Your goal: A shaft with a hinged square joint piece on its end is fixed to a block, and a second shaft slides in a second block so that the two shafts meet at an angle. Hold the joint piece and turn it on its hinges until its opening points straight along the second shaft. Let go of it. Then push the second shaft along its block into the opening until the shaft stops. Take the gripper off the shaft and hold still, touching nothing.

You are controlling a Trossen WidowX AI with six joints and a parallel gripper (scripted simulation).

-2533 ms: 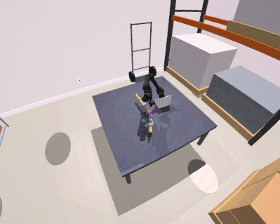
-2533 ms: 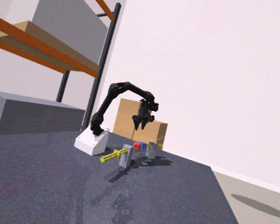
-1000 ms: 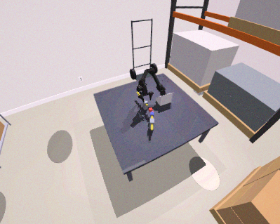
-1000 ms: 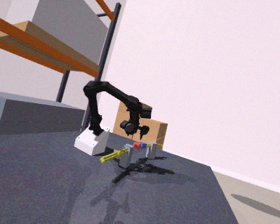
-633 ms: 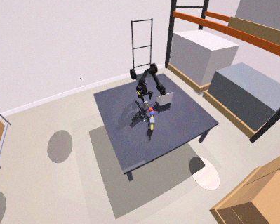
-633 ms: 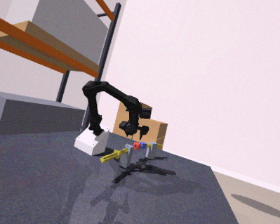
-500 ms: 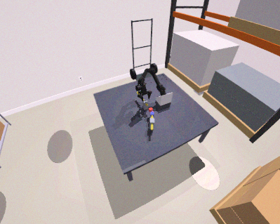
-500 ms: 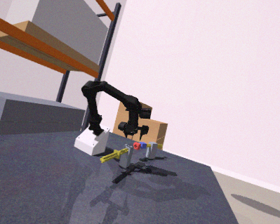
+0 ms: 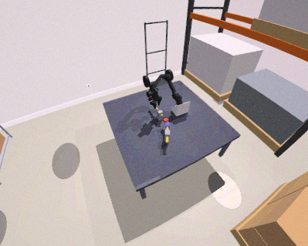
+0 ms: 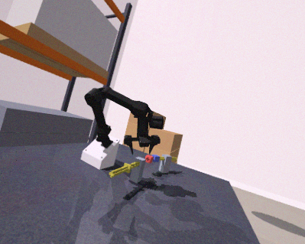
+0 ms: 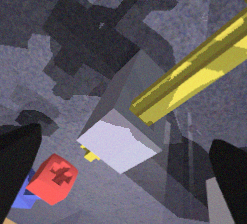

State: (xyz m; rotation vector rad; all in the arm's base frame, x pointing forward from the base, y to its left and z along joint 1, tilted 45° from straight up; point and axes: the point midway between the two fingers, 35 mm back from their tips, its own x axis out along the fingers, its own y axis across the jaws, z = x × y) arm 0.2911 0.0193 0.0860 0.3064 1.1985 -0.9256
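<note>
The red joint piece [image 11: 53, 179] sits low and left in your wrist view, a small square block with a cross-shaped opening on its visible face, joined to a blue piece [image 11: 23, 197] behind it. It looks rigid and hard-edged, so expect it to swing stiffly on its hinges rather than give under the pads. Take it across two flat opposite sides, clear of the opening, and keep the squeeze light; such a small smooth block could slip out sideways if you catch only a corner.

Just beside it stands a grey block [image 11: 118, 145] with a short yellow stub showing at its lower edge. A long yellow shaft [image 11: 199, 62] runs from that block up to the right. Which of the two shafts this is, you cannot settle from here.

Your gripper [image 11: 124, 165] hangs above the group, jaws spread wide and holding nothing. The dark fingertips frame the grey block rather than the joint piece. You likely need to shift toward the long yellow shaft before closing.

The whole assembly rests on the dark table [image 9: 205, 152], near the arm's white base [image 10: 98, 156].
</note>
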